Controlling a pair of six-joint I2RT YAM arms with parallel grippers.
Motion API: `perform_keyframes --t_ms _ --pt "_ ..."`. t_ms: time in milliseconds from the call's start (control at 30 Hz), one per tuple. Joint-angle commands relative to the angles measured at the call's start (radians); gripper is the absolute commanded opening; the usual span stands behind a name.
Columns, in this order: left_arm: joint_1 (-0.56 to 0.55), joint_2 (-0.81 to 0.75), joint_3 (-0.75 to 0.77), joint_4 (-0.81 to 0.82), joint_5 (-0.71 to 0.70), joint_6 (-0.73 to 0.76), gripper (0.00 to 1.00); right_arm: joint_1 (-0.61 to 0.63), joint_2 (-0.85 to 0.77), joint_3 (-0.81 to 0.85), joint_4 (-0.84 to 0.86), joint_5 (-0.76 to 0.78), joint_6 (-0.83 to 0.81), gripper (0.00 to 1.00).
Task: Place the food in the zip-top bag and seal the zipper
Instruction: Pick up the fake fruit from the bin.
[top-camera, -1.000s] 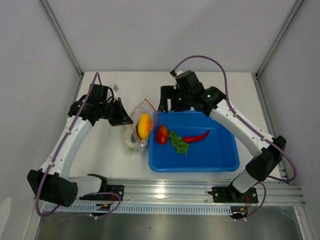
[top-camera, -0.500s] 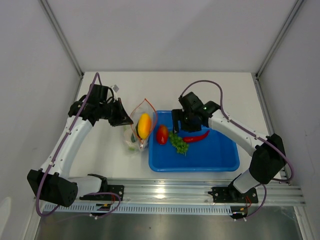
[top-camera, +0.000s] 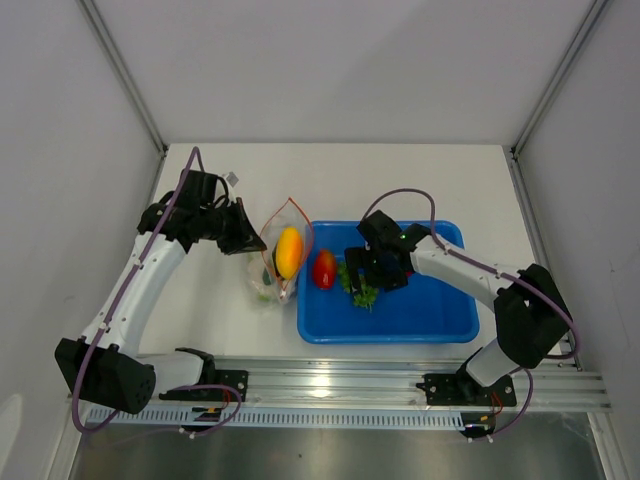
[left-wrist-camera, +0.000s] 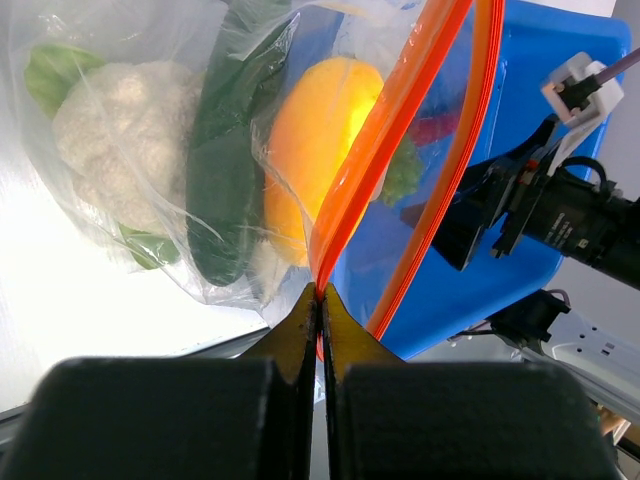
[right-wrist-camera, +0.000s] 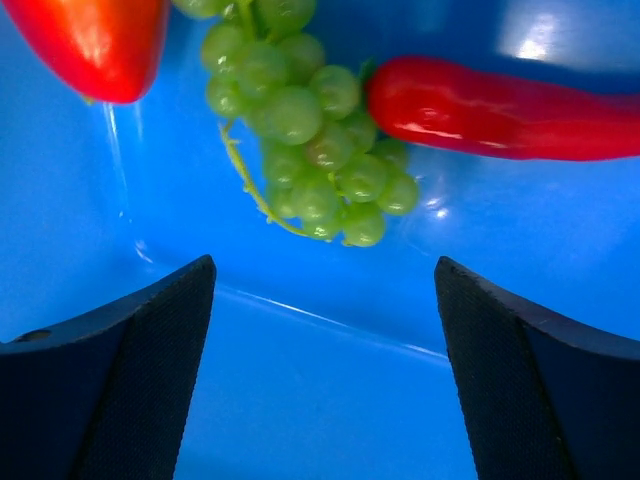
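The clear zip-top bag (top-camera: 272, 275) lies left of the tray with its mouth held up. My left gripper (left-wrist-camera: 321, 300) is shut on the orange zipper (left-wrist-camera: 400, 130) strip at the mouth's edge. Through the plastic I see the white cauliflower (left-wrist-camera: 110, 110), dark cucumber (left-wrist-camera: 225, 170) and yellow squash (left-wrist-camera: 320, 140). My right gripper (right-wrist-camera: 322, 262) stands open, low inside the blue tray (right-wrist-camera: 300, 400), just short of the green grapes (right-wrist-camera: 310, 150). The red chili (right-wrist-camera: 500, 110) lies to the right of the grapes and the tomato (right-wrist-camera: 95, 40) to their left. From above, the right gripper (top-camera: 368, 278) partly covers the grapes (top-camera: 360, 292).
The blue tray (top-camera: 400, 335) sits right of the bag, and the tomato (top-camera: 324, 268) rests by its left wall. White walls and metal posts close in the table at the back and sides. A metal rail runs along the near edge.
My right arm has swung from behind the tray down into it, ending over the grapes with its jaws wide. The left gripper and the bag have stayed put.
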Motion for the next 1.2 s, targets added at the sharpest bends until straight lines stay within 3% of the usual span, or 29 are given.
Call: perform_keyframes --t_ms 0,200,600,1167 --pt "0.0 -0.018 0.001 0.005 0.009 -0.009 0.01 0.04 0.013 -0.014 0.062 -0.018 -0.014 0.93" --pt "0.0 -0.009 0.006 0.001 0.009 -0.012 0.01 0.05 0.087 -0.022 0.093 -0.004 -0.022 0.95" --pt "0.0 -0.006 -0.002 -0.016 -0.011 -0.006 0.01 0.051 0.216 0.023 0.148 0.017 -0.043 0.88" --pt "-0.002 0.0 -0.01 -0.002 -0.018 -0.021 0.01 0.053 0.219 0.005 0.177 -0.001 -0.057 0.55"
